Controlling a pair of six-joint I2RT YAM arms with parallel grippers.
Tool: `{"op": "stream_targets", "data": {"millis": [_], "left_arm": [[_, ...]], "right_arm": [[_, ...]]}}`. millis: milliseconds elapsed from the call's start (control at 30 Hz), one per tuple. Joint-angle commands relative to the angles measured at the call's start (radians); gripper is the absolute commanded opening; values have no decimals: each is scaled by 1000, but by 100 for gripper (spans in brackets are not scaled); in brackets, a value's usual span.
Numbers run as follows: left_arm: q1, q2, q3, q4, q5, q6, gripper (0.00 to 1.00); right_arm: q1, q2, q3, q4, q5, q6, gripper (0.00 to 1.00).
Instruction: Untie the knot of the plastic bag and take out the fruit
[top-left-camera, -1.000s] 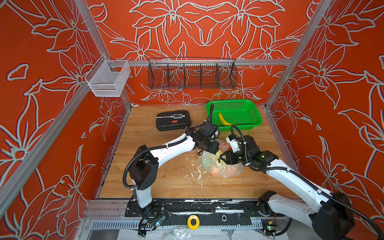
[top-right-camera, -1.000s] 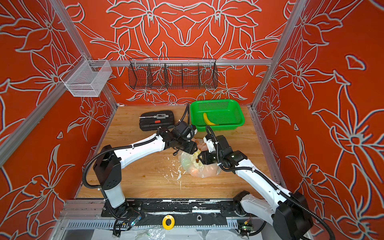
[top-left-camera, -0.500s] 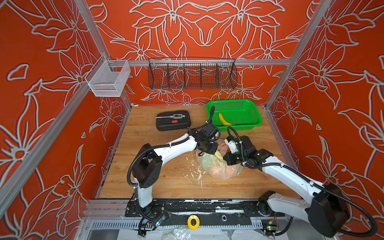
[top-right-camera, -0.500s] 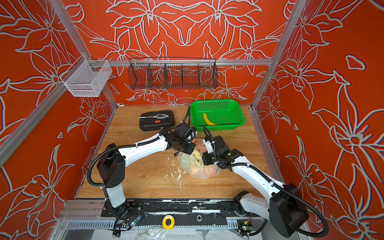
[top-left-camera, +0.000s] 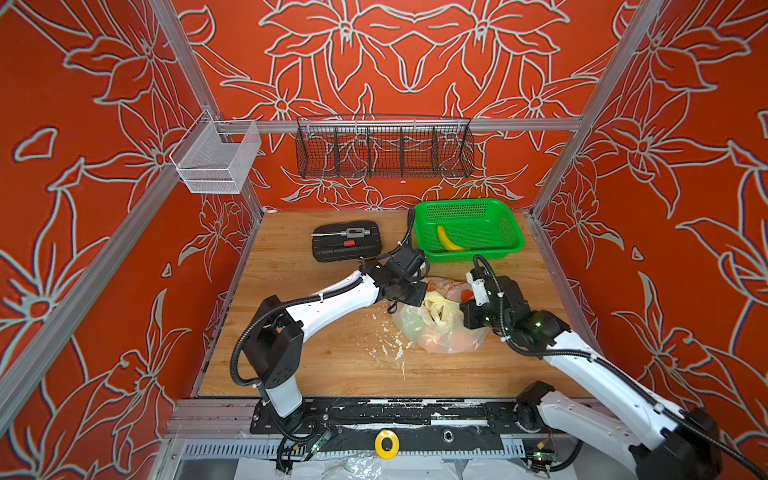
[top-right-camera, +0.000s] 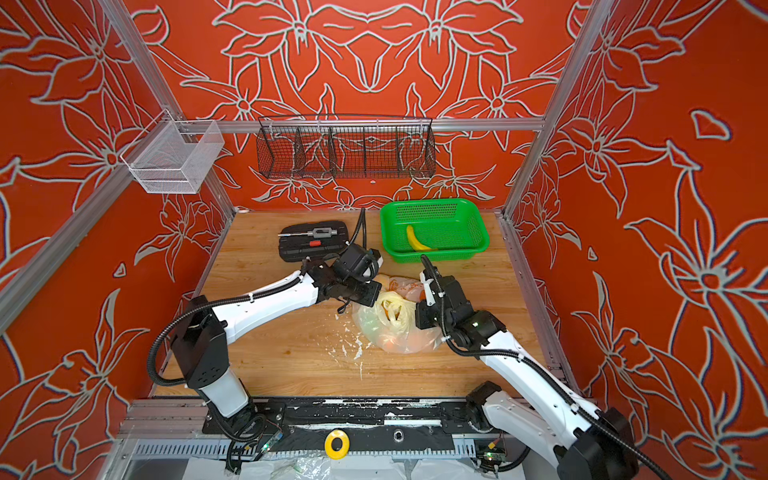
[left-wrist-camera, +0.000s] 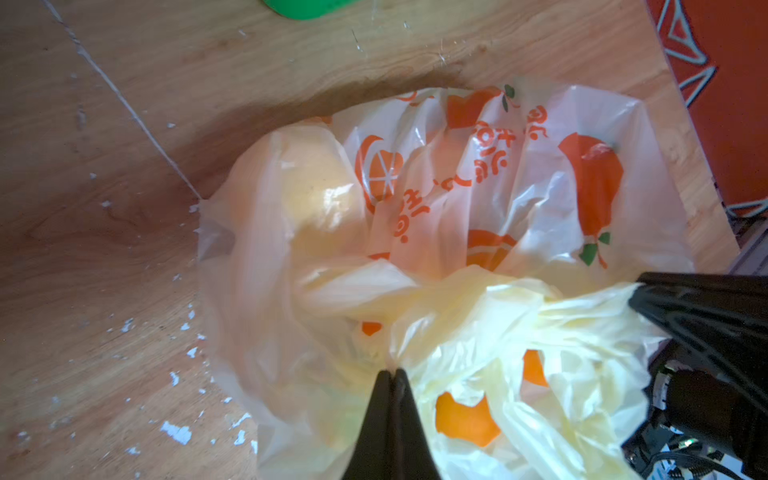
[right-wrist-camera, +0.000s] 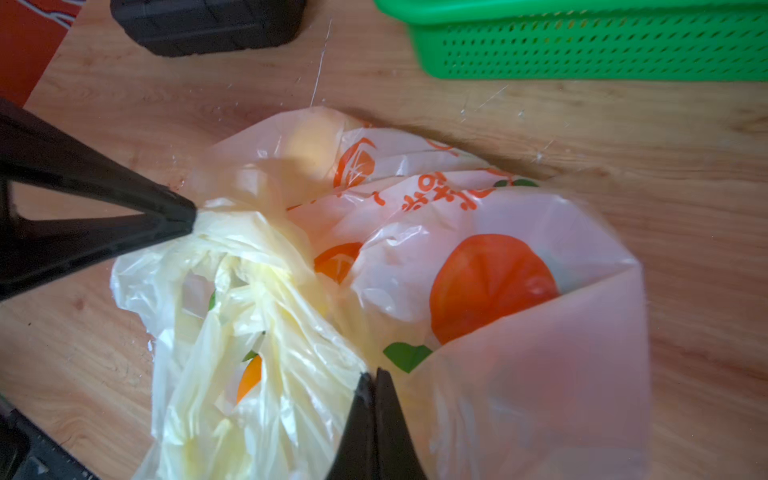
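The plastic bag (top-left-camera: 440, 328) (top-right-camera: 397, 332), cream-white with orange-slice prints, lies on the wooden table between my two arms. Its knot (top-left-camera: 441, 308) (left-wrist-camera: 478, 307) (right-wrist-camera: 257, 266) is a loose bunch of pale handle strips on top. My left gripper (top-left-camera: 419, 297) (left-wrist-camera: 391, 371) is shut, pinching bag plastic at one side of the bunch. My right gripper (top-left-camera: 463, 311) (right-wrist-camera: 372, 374) is shut on the plastic at the opposite side. Orange fruit (left-wrist-camera: 465, 419) (right-wrist-camera: 249, 380) shows through gaps in the strips. Other fruit is only a blurred shape behind the film.
A green basket (top-left-camera: 478, 254) with a banana (top-left-camera: 446, 241) stands just behind the bag. A black tool case (top-left-camera: 347, 241) lies behind my left arm. White flecks (top-left-camera: 386, 345) are scattered in front of the bag. A black wire rack (top-left-camera: 384, 151) and a white mesh bin (top-left-camera: 216, 166) hang on the walls.
Both grippers have gone from open to shut on the bag's plastic. The right gripper has moved outward, away from the bunched handles.
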Motion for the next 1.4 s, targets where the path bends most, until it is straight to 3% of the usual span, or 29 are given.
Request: {"op": "stream_targets", "data": {"millis": [0, 167, 300, 367, 433, 500, 600, 700, 900, 1167, 1267, 1367], "left_arm": [[26, -58, -33, 6, -44, -28, 0], [57, -114, -85, 26, -70, -51, 0], [59, -148, -111, 66, -11, -26, 0], [59, -180, -131, 107, 27, 9, 2], [59, -206, -137, 122, 31, 38, 12], [59, -212, -114, 105, 38, 72, 21], [59, -186, -55, 62, 72, 121, 27], [59, -147, -1, 31, 129, 166, 34], [59, -68, 80, 18, 208, 203, 45], [53, 37, 144, -27, 222, 212, 57], [51, 75, 160, -49, 246, 224, 57], [48, 107, 174, -67, 251, 226, 49]], "right_arm": [[0, -62, -29, -21, 135, 31, 0], [0, -124, -54, -32, 195, 41, 0], [0, -152, -57, -22, 165, 34, 2], [0, -167, -52, -18, 158, 42, 9], [0, -180, -41, -12, 123, 37, 19], [0, -190, -21, 5, 42, 16, 32], [1, -188, -7, 42, -47, 2, 45], [1, -163, 8, 81, -132, -23, 55], [1, -47, 67, 66, -180, -55, 57], [3, 86, 97, 44, -208, -65, 59], [2, 115, 93, 41, -218, -63, 59], [2, 130, 88, 39, -215, -60, 52]]}}
